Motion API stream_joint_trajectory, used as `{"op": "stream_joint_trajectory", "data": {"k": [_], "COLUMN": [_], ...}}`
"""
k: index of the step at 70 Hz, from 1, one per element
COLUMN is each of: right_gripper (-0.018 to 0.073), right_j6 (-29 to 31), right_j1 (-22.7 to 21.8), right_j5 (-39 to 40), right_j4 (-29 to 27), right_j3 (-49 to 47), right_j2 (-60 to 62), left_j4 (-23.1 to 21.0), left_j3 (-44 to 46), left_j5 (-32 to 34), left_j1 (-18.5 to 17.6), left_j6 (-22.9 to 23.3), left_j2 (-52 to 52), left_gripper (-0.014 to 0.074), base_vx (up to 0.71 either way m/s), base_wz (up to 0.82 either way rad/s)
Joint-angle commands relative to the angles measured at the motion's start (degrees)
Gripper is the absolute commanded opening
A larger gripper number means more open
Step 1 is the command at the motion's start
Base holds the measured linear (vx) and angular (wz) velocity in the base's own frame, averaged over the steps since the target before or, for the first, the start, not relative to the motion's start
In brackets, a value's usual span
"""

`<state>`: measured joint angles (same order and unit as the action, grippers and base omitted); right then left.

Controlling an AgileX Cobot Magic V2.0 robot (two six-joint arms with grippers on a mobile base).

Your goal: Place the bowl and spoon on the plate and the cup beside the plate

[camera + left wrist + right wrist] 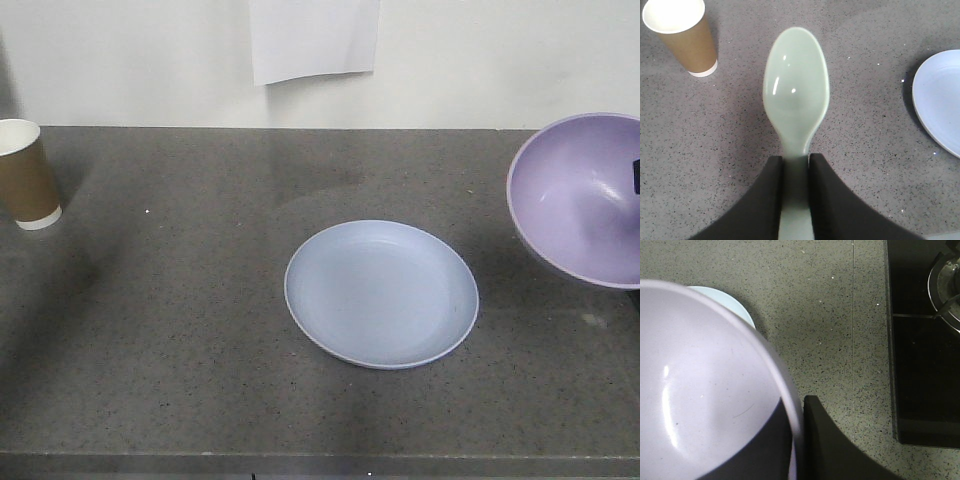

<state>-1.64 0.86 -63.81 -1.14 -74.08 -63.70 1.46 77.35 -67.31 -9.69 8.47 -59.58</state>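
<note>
Well apart, cup [28,175] and plate [381,293] sit on counter [180,330]; hob [920,365] near bowl [585,200]

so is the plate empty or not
Empty: the plate is bare; the bowl hangs tilted in the right gripper, the spoon sits in the left gripper.

A grey speckled stone bench [150,350] fills most of the front view, its surface matte and evenly lit. Behind it rises a plain off-white wall [500,60]. A sheet of white paper [313,38] hangs on the wall above the middle of the bench, its lower edge curling slightly. In the right wrist view, a thin straight seam [853,340] runs across the bench, and beside it lies a black glass hob [920,365] with a round metal burner [947,282] at its far corner.
</note>
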Motion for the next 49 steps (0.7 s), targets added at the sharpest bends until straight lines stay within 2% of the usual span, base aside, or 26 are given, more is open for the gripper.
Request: {"op": "stream_joint_trajectory", "data": {"k": [1, 49], "right_gripper": [-0.0010, -0.0010], "right_j6": [0.16, 0.16], "right_j1": [-0.07, -0.07], "right_j5": [3.25, 3.25], "right_j4": [-0.10, -0.10], "right_j3": [-1.67, -1.67], "right_j2": [1.12, 1.12], "left_j4": [-0.14, -0.14], "left_j3": [1.51, 1.51], "left_j5": [3.11, 3.11], "left_j1": [-0.33, -0.33], "left_j6": [0.61, 0.61], "left_j2": [0.45, 0.45], "left_gripper": [-0.0006, -0.0006], "base_vx": [0.00, 0.01], "base_wz": [0.00, -0.05]}}
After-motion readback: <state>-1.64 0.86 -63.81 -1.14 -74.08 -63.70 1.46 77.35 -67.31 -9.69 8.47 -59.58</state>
